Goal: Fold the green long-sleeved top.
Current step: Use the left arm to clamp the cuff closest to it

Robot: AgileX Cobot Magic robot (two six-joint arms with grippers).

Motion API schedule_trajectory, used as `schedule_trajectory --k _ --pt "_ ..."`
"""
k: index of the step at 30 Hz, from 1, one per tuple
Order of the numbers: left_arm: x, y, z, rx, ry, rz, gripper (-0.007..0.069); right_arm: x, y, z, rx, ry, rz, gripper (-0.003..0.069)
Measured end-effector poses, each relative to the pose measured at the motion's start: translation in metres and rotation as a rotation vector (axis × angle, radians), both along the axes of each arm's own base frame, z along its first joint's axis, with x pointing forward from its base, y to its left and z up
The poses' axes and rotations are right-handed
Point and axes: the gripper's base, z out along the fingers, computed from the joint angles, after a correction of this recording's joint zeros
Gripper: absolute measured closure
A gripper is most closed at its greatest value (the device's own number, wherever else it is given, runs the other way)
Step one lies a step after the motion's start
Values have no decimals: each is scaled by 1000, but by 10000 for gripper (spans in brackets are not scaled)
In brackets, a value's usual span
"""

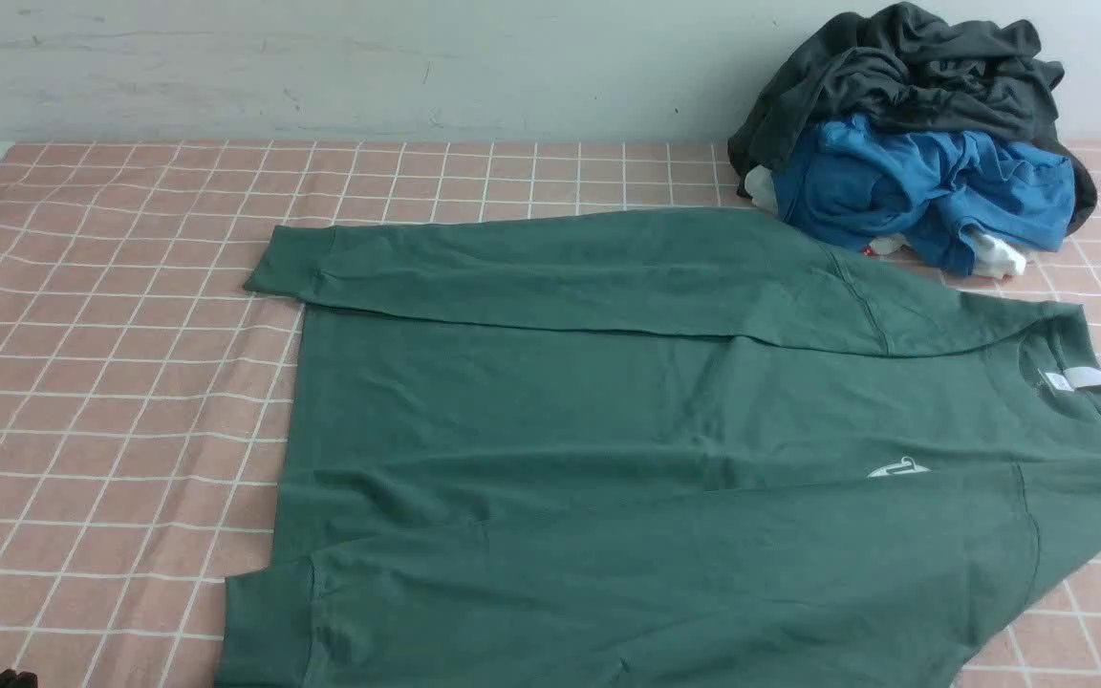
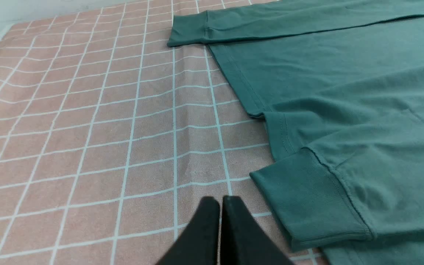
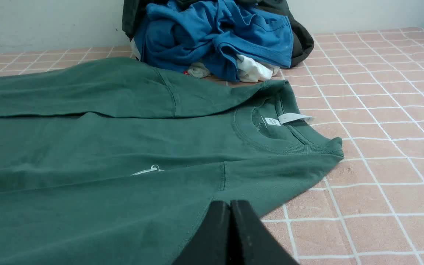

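Right now the green long-sleeved top (image 1: pixel 608 449) lies flat across the desk (image 1: pixel 111 382), hem toward my closed, empty left hand (image 2: pixel 220 199), collar toward my right hand (image 3: pixel 230 203), likewise closed and empty.

The right gripper (image 3: pixel 230 206) hangs with its black jaws pressed together over the shoulder of the green long-sleeved top (image 3: pixel 98 147); the top lies flat on the pink checked cloth (image 3: pixel 381 129); a blue garment (image 3: pixel 215 33) is heaped beyond its collar.
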Motion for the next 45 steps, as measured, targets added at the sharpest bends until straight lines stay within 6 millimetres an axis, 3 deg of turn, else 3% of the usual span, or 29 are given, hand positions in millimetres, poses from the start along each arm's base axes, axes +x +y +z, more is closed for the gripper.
schedule_trajectory --k 27,34,37,42,45 --pt "0 0 0 2 -2 0 627 0 0 0 0 0 0 673" --pt "2 1 6 -2 -88 10 627 0 0 1 -2 -16 -1 673" --pt "4 2 18 -12 -221 25 627 1 -1 7 -9 -93 -9 673" --pt "1 5 47 -38 -544 61 627 -2 -4 42 -36 -484 -44 673" --pt "-2 7 57 -60 -651 75 627 -6 -4 52 -6 -606 -51 673"
